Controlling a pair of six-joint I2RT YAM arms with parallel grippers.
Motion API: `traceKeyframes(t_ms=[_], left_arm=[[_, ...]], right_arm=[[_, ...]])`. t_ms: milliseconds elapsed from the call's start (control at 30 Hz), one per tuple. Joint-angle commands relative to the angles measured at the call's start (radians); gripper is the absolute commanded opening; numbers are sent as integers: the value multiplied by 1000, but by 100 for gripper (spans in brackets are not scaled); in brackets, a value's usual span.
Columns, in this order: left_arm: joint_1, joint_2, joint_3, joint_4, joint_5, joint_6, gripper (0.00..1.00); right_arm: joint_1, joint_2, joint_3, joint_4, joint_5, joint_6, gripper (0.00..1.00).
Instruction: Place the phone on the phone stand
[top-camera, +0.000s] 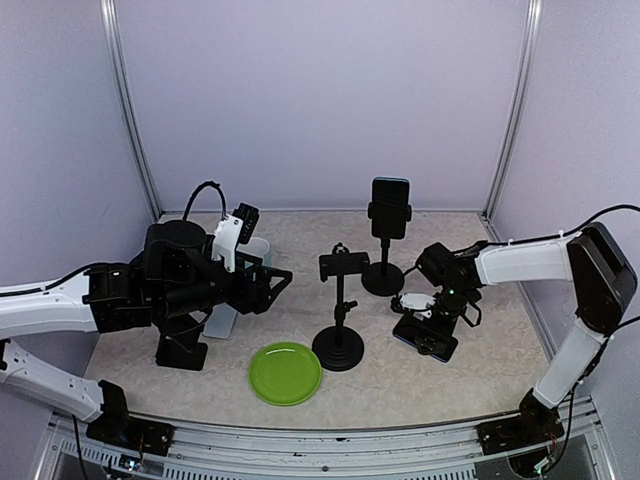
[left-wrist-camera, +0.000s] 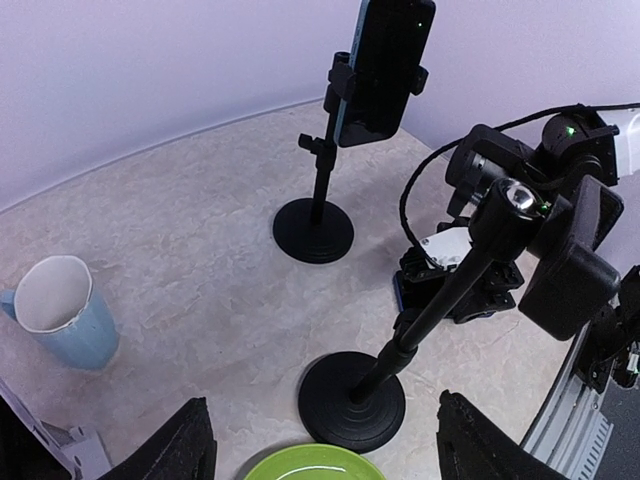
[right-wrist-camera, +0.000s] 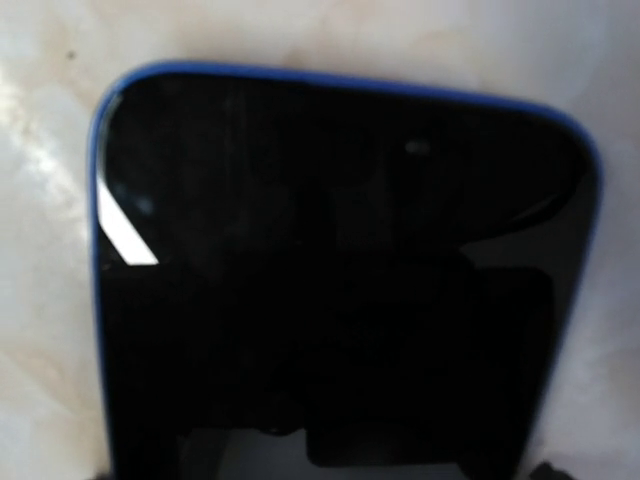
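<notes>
A phone (top-camera: 424, 342) with a black screen and a blue case lies flat on the table at the right and fills the right wrist view (right-wrist-camera: 340, 250). My right gripper (top-camera: 432, 320) hangs low right over it, jaws wide at its long edges. I cannot see if the pads touch it. The near phone stand (top-camera: 340, 305) (left-wrist-camera: 440, 300) has an empty clamp (top-camera: 342, 264). My left gripper (top-camera: 275, 283) (left-wrist-camera: 335, 440) is open and empty, hovering left of that stand's base.
A second stand (top-camera: 384, 272) (left-wrist-camera: 313, 230) behind holds another phone (top-camera: 390, 207) (left-wrist-camera: 385, 70) upright. A green plate (top-camera: 285, 372) (left-wrist-camera: 315, 465) lies in front of the near stand. A light blue pitcher (left-wrist-camera: 60, 310) stands at the left, behind my left arm.
</notes>
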Motion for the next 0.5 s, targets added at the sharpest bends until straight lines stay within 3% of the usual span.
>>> traceKeyframes(t_ms=[0,467], left_arm=[[4,-53,-22,9,-1,-19,74],[3,-74,-57,18,-13,-30,74]], right_arm=[[-3,87,-47,-79,13,9,88],[-4,149,-33,-101,-35,6,74]])
